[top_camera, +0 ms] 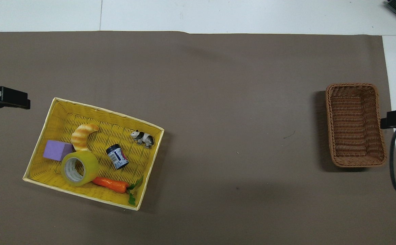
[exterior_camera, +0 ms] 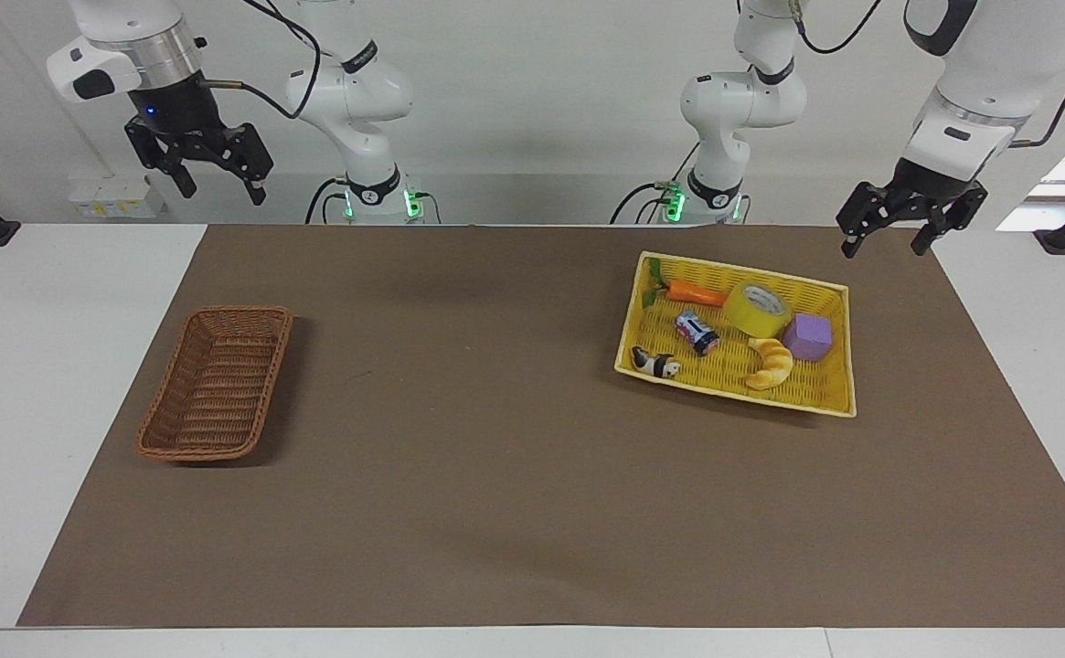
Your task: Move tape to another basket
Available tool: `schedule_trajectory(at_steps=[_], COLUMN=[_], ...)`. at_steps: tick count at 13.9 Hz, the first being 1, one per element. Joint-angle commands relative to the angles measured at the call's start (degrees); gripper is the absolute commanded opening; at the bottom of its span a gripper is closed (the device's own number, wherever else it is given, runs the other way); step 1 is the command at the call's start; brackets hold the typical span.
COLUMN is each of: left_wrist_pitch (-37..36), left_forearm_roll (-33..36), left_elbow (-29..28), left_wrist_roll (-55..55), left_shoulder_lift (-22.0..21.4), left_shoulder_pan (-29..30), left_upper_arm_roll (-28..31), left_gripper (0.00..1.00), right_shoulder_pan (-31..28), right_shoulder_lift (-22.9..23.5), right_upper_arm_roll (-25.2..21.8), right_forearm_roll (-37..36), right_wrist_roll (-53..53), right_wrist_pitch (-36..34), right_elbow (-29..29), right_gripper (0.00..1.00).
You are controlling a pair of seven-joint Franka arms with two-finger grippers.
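The yellow tape [exterior_camera: 756, 309] with a pale core lies tilted in the yellow woven tray [exterior_camera: 740, 267], in the part nearer to the robots; it also shows in the overhead view [top_camera: 79, 168]. The small brown wicker basket [exterior_camera: 217, 384] sits empty toward the right arm's end of the table, and shows in the overhead view [top_camera: 356, 124]. My left gripper [exterior_camera: 886, 247] hangs open and empty in the air over the mat's edge, by the tray's corner. My right gripper [exterior_camera: 221, 187] hangs open and empty, high over the table's edge at the right arm's end.
The tray [top_camera: 109, 112] also holds an orange carrot [exterior_camera: 697, 292], a small can [exterior_camera: 697, 332], a purple cube [exterior_camera: 808, 336], a croissant toy [exterior_camera: 772, 363] and a black-and-white animal figure [exterior_camera: 655, 363]. A brown mat [exterior_camera: 495, 439] covers the table between tray and basket.
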Motion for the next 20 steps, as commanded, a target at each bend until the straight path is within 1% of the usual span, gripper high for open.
schedule_trajectory(at_steps=[1,14,20], left_wrist_pitch=[-1.7,-1.5,-0.6], left_forearm_roll=[-0.3,-0.9,-0.9], left_elbow=[-0.9,-1.4,-4.8], left_wrist_roll=[0.0,0.2,1.0], left_shoulder_lift=[-1.3,-1.6,-2.2], left_shoulder_pan=[-0.8,-0.3,-0.7], left_upper_arm_roll=[0.6,0.6,0.7], left_gripper=[1.0,1.0,1.0], right_shoulder_pan=[-0.6,-0.6,-0.6], right_shoulder_lift=[-0.2,-0.2,-0.2], right_upper_arm_roll=[0.3,0.3,0.3], right_forearm_roll=[0.8,0.8,0.8], right_wrist_roll=[-1.1,-1.1,-1.1], right_wrist_pitch=[-0.9,-0.9,-0.9], right_elbow=[0.3,0.4,0.3], right_gripper=[1.0,1.0,1.0])
